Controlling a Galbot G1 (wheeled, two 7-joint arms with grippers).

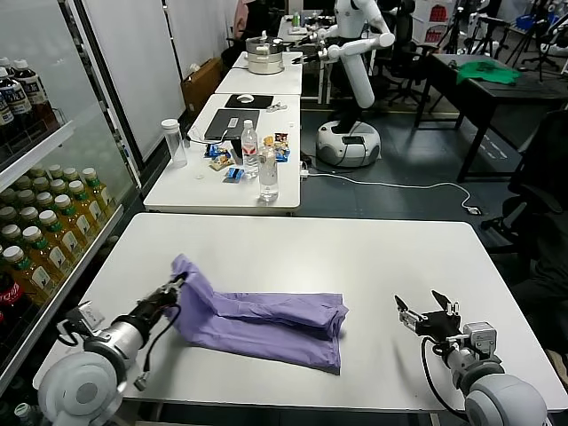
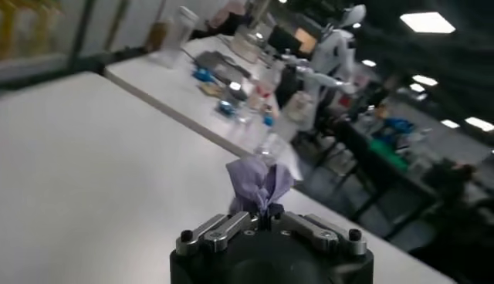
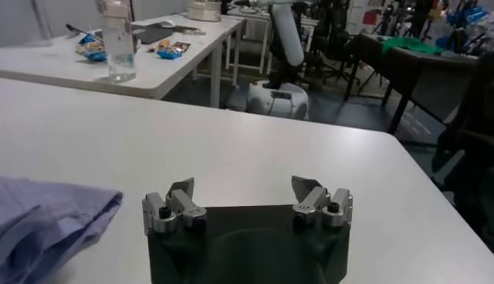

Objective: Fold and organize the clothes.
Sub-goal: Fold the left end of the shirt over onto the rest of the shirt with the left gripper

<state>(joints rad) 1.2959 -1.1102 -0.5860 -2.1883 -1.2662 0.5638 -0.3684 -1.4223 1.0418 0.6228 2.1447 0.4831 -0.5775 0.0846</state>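
**Left pincer clamped on shirt end, right pincer spread and clear**

Your left pincer (image 1: 180, 286) is moving fast, well above the left part of the white table (image 1: 373, 248), its fingers clenched on a bunched end of the lavender T-shirt (image 1: 266, 321). From that grip the shirt runs down and away to the right as 1 long folded band lying flat on the tabletop. Your right pincer (image 1: 426, 311) hovers beyond the shirt's far end, well apart from it, fingers spread wide and gripping nothing.
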